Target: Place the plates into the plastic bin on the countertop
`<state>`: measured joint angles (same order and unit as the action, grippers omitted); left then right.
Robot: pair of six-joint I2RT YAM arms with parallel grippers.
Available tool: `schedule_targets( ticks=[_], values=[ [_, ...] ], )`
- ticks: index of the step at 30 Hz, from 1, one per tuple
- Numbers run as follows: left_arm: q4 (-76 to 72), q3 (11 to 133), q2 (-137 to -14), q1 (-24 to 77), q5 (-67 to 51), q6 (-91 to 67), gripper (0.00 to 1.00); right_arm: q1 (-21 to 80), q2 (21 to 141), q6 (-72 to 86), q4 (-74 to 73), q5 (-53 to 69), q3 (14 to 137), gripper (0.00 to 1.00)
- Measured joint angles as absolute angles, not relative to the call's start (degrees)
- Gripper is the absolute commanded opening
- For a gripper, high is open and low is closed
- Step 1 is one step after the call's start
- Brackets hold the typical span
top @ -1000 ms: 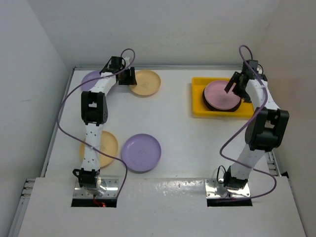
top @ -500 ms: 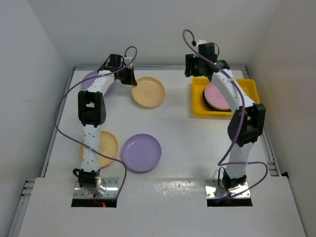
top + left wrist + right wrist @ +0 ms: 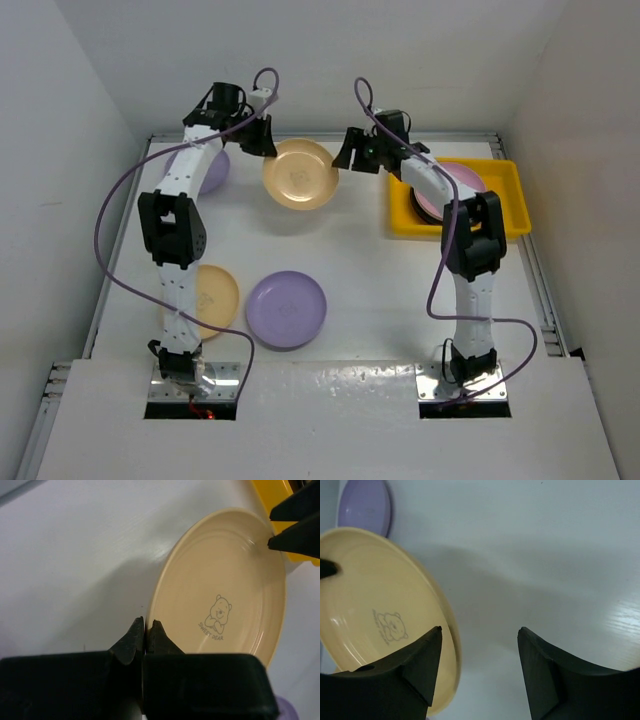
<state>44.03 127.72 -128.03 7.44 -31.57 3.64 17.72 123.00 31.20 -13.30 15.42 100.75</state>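
Three plates partly hidden (lavender (image 3: 216,172), pink (image 3: 466,180), nearer yellow (image 3: 222,295))

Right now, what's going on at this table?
The left claw is shut on the rim of a pale yellow plate and holds it tilted above the countertop. The right claw is open at the plate's opposite rim, not gripping it; this looks like a hand-over toward the plastic bin. The bin holds a pink plate on top. A lavender plate and a yellow-orange plate lie near the arm bases.
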Motion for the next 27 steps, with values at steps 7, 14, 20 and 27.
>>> schedule_targets(
  ticks=[7,14,20,27],
  values=[
    [46.28,127.2,-128.05,8.12,-33.32,3.33,0.0,17.76,123.92,37.78,-6.61,20.97,96.88,0.48],
    [46.13,127.2,-128.07,8.16,-32.99,2.5,0.44,18.17,124.97,39.72,-5.48,24.08,95.44,0.0],
    [46.13,127.24,-128.09,7.14,-29.69,1.17,0.99,15.11,118.78,40.86,-6.31,19.88,88.09,0.0],
    [44.12,125.01,-127.37,-3.33,-18.46,-0.32,0.99,-8.99,102.02,42.02,-8.12,13.04,72.29,0.0]
  ],
)
